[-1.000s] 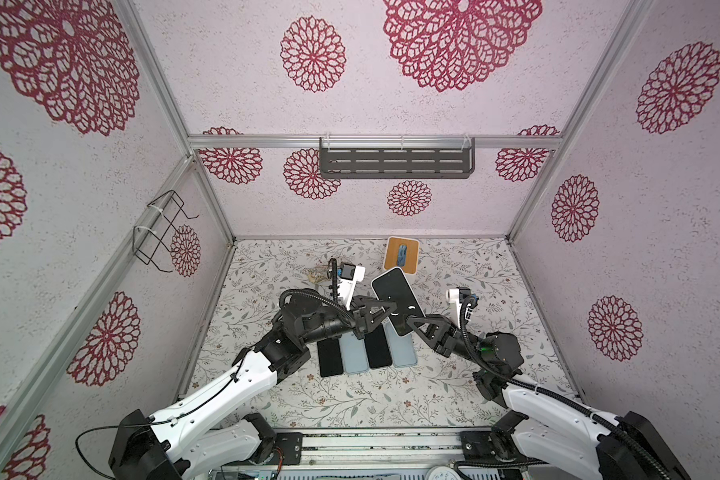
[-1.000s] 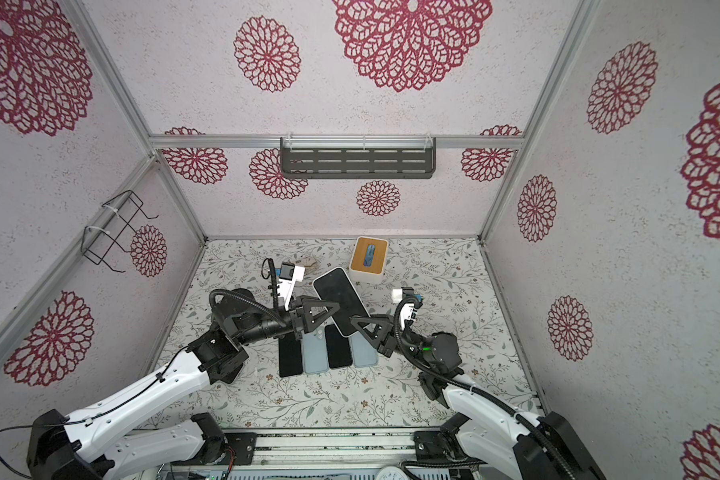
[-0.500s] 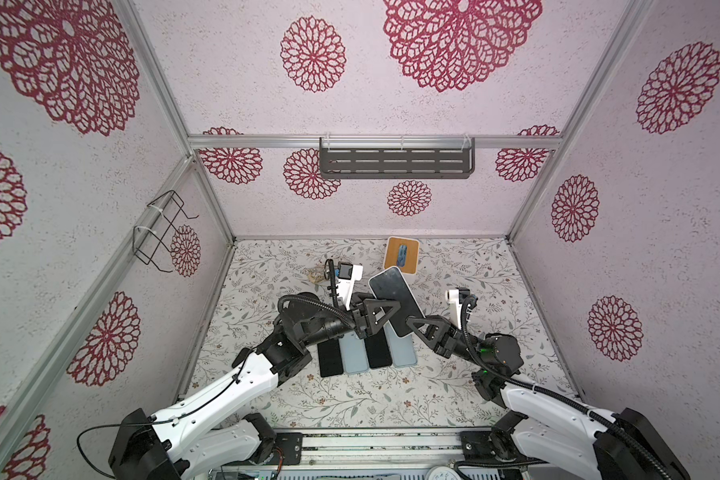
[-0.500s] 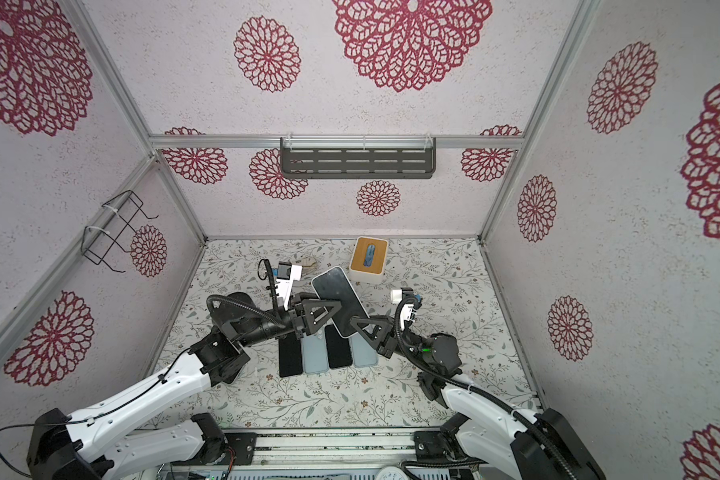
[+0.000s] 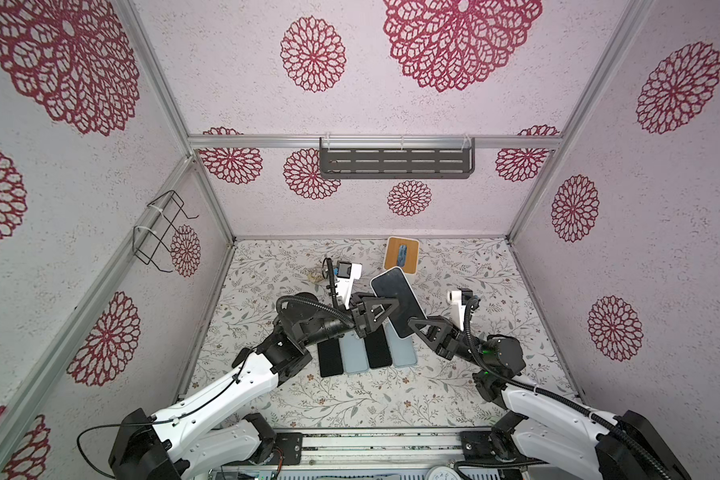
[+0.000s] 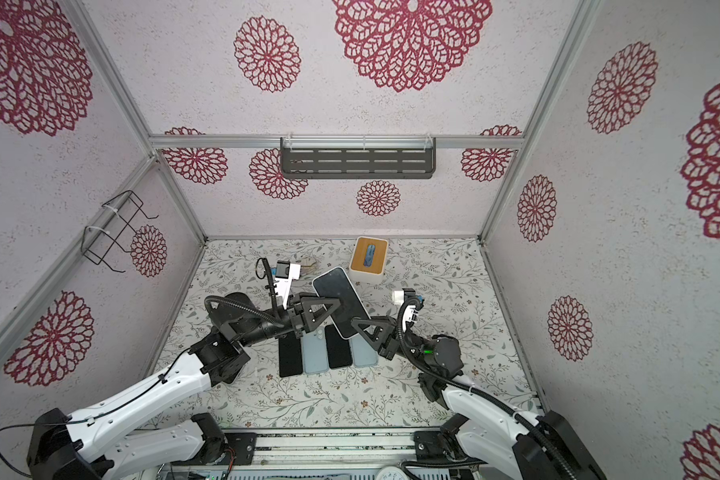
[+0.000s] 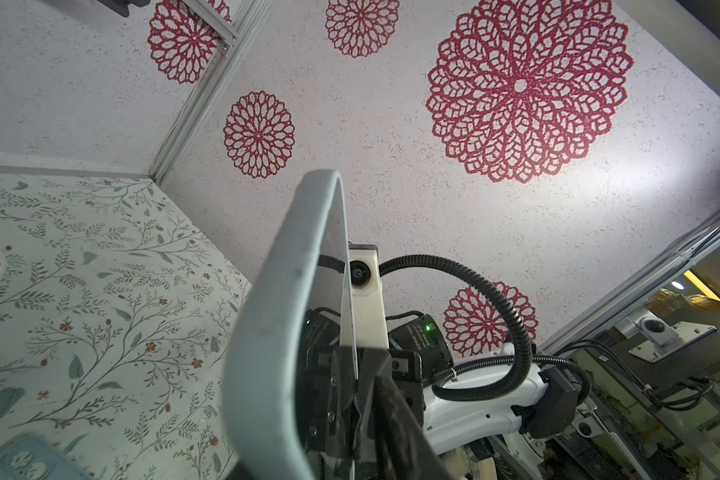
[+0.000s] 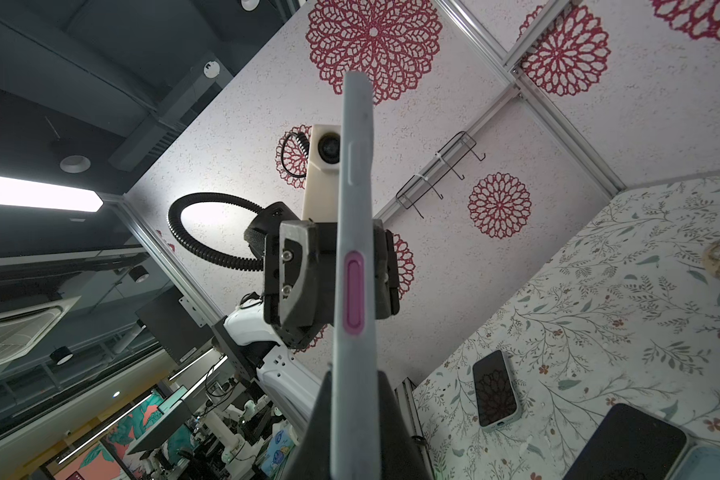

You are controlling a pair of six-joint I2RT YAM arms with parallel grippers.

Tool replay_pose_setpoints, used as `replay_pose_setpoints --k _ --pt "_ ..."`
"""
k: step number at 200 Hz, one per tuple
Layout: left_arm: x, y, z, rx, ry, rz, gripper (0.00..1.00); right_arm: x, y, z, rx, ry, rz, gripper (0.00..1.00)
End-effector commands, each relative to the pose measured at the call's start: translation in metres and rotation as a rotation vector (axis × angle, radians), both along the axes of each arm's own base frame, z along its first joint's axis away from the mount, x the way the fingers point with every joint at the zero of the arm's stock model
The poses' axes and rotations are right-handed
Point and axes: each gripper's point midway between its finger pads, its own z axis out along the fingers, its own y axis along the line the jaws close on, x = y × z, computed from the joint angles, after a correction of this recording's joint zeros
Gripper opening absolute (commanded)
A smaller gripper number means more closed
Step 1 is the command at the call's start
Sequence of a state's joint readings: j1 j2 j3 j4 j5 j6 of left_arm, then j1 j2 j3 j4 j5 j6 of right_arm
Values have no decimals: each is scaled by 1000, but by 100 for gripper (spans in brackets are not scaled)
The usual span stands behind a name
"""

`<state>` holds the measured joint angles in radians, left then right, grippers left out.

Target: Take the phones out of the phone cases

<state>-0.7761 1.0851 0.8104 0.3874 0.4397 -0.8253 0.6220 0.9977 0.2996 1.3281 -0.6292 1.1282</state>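
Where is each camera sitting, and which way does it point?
Both top views: high above the robot's base, looking down on the floral-patterned table; both arms show, left claw and right claw at the dark-screened phone in a pale grey case.
Left wrist: on the left arm, looking along the phone's edge toward the right arm's white camera; own claw hardly shows.
Right wrist: on the right arm, looking past its own claw, pinching the phone, toward the left arm's white camera.
Shared: both wrist views see the phone edge-on.
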Motion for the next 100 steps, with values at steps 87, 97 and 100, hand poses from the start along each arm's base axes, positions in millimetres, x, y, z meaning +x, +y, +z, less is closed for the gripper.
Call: replay_pose_setpoints --k 87,97,100 --pt "-11 6 42 -184 -93 -39 9 -6 -6 7 30 -22 -6 0" --pt "-10 7 43 -186 -92 -32 6 -7 -7 6 32 -26 -10 0" --pt "-10 7 43 -189 -90 -29 5 -7 -7 6 33 -25 -12 0"
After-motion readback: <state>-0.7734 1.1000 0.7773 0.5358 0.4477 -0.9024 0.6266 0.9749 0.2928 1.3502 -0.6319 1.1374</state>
